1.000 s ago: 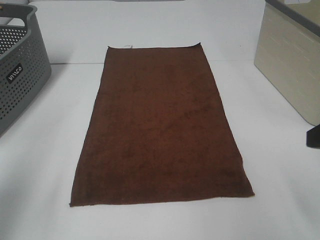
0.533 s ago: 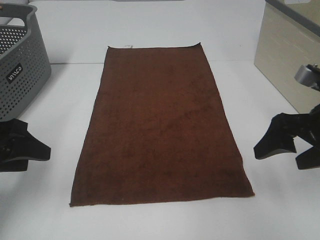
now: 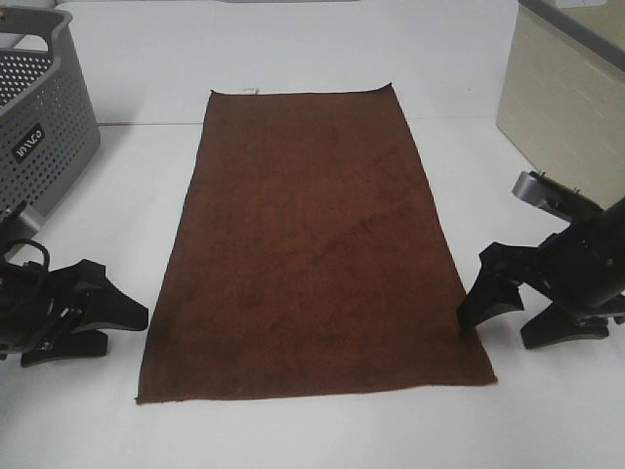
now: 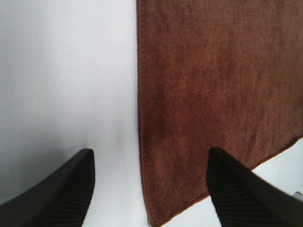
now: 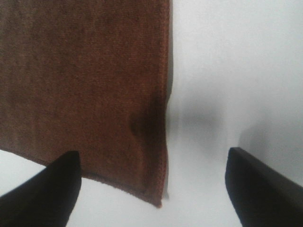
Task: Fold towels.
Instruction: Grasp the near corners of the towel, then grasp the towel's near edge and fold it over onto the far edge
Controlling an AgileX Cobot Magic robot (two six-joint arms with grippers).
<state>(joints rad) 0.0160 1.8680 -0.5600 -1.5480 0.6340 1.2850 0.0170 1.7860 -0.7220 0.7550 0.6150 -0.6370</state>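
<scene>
The towel (image 3: 312, 244) is a dark reddish-brown cloth lying flat and unfolded on the white table (image 3: 293, 49), with a small white tag (image 3: 250, 91) at its far edge. My left gripper (image 3: 125, 329) sits low at the towel's near left edge and is open. In the left wrist view the towel (image 4: 213, 94) edge runs between the spread fingers (image 4: 61, 189) of the left gripper (image 4: 149, 189). At the near right edge my right gripper (image 3: 500, 329) is also open. In the right wrist view the right gripper (image 5: 154, 189) straddles the corner of the towel (image 5: 85, 71). Neither holds anything.
A grey perforated basket (image 3: 39, 127) stands at the far left of the table. A beige box (image 3: 566, 107) with a dark rim stands at the far right. Bare white table surrounds the towel on all sides.
Both arms have come in from the sides and moved inward and down to the towel's near corners. The towel has not moved.
</scene>
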